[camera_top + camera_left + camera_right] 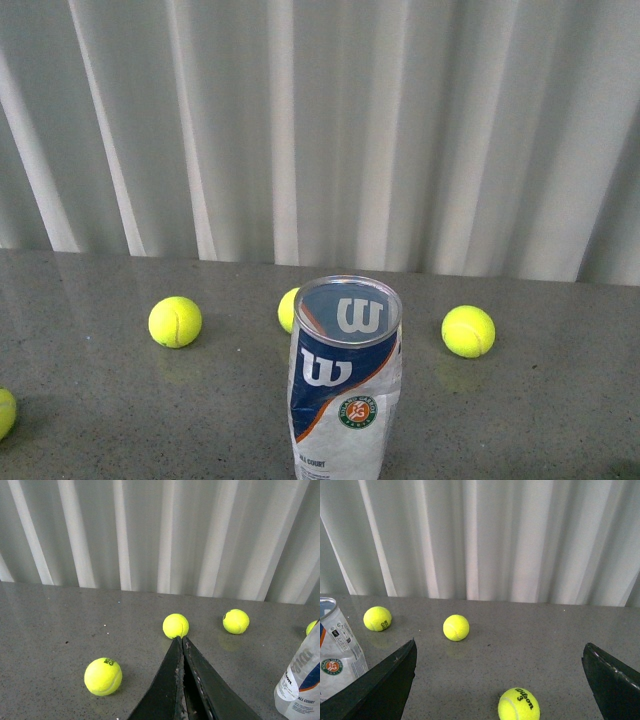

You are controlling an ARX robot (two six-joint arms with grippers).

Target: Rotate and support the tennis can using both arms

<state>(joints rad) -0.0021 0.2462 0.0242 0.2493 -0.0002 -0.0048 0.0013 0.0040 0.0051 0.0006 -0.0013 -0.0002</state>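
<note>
The tennis can (pixel 346 385) stood upright on the grey speckled table (pixel 100 400), near the front edge and about the middle of the front view, its open silver-rimmed mouth showing the white "W" through the clear wall. Neither arm appeared in the front view. In the left wrist view the left gripper (pixel 181 642) was closed, its two black fingers (pixel 170 680) pressed together to a point with nothing between them; their tip lined up just below a yellow-green tennis ball (pixel 176 625), though contact could not be judged. The can's crinkled lower part showed at the edge of that view (pixel 300 680), well apart from the closed fingers. In the right wrist view the right gripper (pixel 500 675) was spread wide, one black finger (pixel 385 685) at one side of the frame and the other at the opposite side, holding nothing. The can (pixel 337 650) lay just beside the nearer finger, outside the gap; whether they touched could not be told. A ball printed "Wilson 3" (pixel 518 705) sat on the table between the spread fingers, not gripped. Other balls lay scattered on the table in the front view: one to the left (pixel 175 321), one partly hidden behind the can (pixel 289 308), one to the right (pixel 468 331). A pale pleated curtain (pixel 320 120) hung behind the table.
</note>
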